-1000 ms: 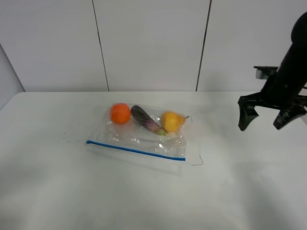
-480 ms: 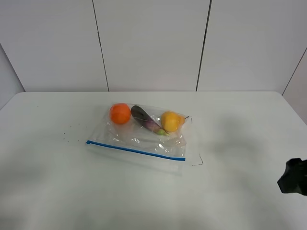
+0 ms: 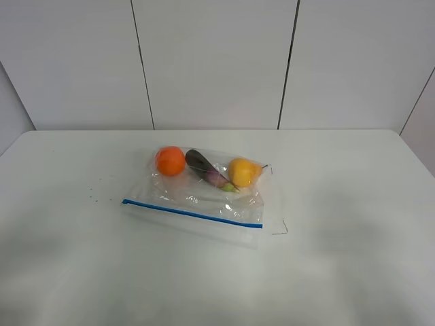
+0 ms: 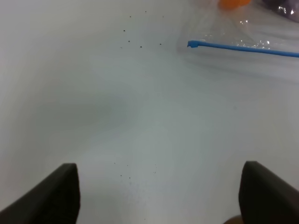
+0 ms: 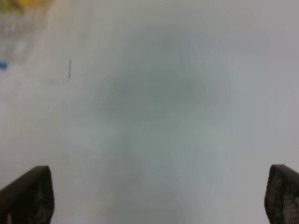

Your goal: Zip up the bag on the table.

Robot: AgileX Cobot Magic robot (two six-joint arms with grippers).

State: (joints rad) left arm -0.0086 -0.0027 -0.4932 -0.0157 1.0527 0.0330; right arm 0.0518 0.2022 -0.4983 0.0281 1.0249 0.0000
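Note:
The clear plastic bag lies flat in the middle of the white table. Its blue zipper strip runs along the near edge. Inside are an orange fruit, a purple vegetable and a yellow fruit. Neither arm shows in the exterior high view. In the left wrist view the left gripper is open above bare table, with the zipper strip's end and the bag well ahead. In the right wrist view the right gripper is open over bare table; the bag's corner is far off.
A small thin dark mark lies on the table just right of the bag; it also shows in the right wrist view. Tiny dark specks lie left of the bag. A white panelled wall stands behind the table.
The right arm, high at the right edge a second ago, dropped low at the right edge and has now left the exterior high view. The bag has not moved.

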